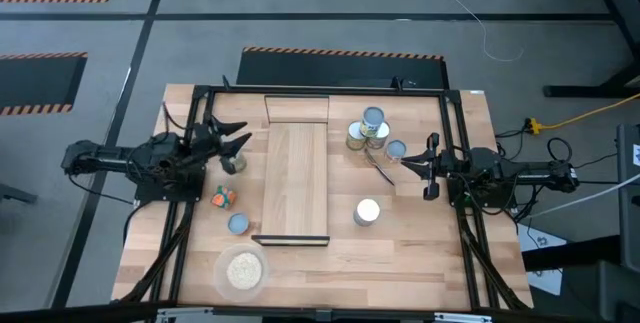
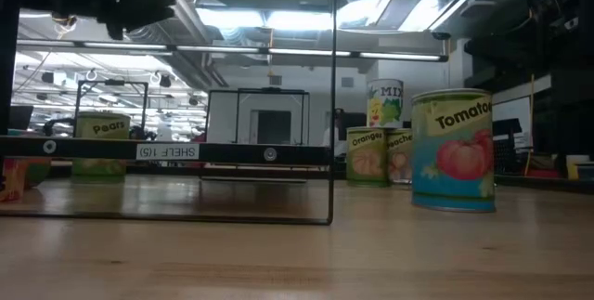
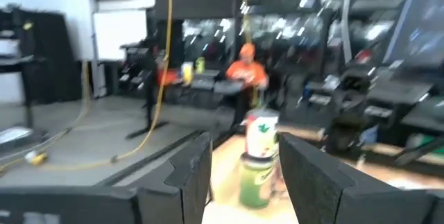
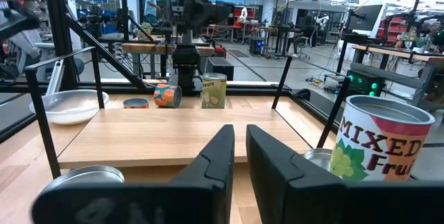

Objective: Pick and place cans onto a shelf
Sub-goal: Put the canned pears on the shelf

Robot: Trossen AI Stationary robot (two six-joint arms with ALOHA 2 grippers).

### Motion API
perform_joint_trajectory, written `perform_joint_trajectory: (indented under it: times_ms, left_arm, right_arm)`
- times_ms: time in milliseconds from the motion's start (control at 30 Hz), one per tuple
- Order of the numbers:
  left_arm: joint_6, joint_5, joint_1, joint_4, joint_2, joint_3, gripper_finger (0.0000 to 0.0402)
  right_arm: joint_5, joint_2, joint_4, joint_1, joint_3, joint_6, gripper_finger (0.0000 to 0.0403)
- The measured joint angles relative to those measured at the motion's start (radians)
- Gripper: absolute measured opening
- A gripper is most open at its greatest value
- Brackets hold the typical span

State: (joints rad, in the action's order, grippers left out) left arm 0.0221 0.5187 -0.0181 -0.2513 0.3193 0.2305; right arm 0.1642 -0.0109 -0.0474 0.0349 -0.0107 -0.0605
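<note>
We see the left gripper [image 1: 236, 135] held over the left side of the desk, its two fingers spread apart and holding nothing. Just below its tips stands a can labelled Pears [image 1: 233, 163], close to the left long edge of the shelf [image 1: 296, 178]. Nearer the front edge lie a small multicoloured object [image 1: 223, 197], a low can with a blue-grey top [image 1: 239, 224], and a wide dish of beige grains [image 1: 242, 270] by the front left corner.

The right gripper [image 1: 431, 168] hangs over the right side of the desk, its fingers nearly together with only a narrow gap between them, gripping nothing. Between it and the shelf stand a cluster of cans [image 1: 370, 130], one stacked on two others, and a lone can [image 1: 395, 150] just beside them. A white-topped Tomato can [image 1: 367, 212] stands nearer the front, right of the shelf. The shelf board lies bare in the middle of the desk.
</note>
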Motion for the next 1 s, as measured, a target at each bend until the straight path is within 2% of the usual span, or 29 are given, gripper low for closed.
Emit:
perform_joint_trajectory:
  times_ms: [133, 267, 400, 567, 733, 1000]
  left_arm:
    - [-0.078, 0.074, 0.000, 0.171, 0.142, 0.153, 0.0161]
    - [-0.168, 0.100, 0.000, 0.407, 0.260, 0.314, 0.0161]
    - [-0.273, 0.087, 0.000, 0.603, 0.361, 0.441, 0.0161]
    - [-0.420, 0.006, 0.000, 0.851, 0.454, 0.577, 0.0161]
    - [-0.584, -0.021, 0.000, 1.044, 0.528, 0.656, 0.0161]
    - [-0.811, -0.130, 0.039, 1.259, 0.620, 0.665, 0.0161]
  right_arm:
    - [0.000, 0.000, 0.000, 0.000, 0.000, 0.000, 0.0046]
    - [0.000, 0.000, 0.000, 0.000, 0.000, 0.000, 0.0046]
    - [0.000, 0.000, 0.000, 0.000, 0.000, 0.000, 0.0046]
    - [0.000, 0.000, 0.000, 0.000, 0.000, 0.000, 0.0046]
    - [0.000, 0.000, 0.000, 0.000, 0.000, 0.000, 0.0046]
    - [0.000, 0.000, 0.000, 0.000, 0.000, 0.000, 0.0046]
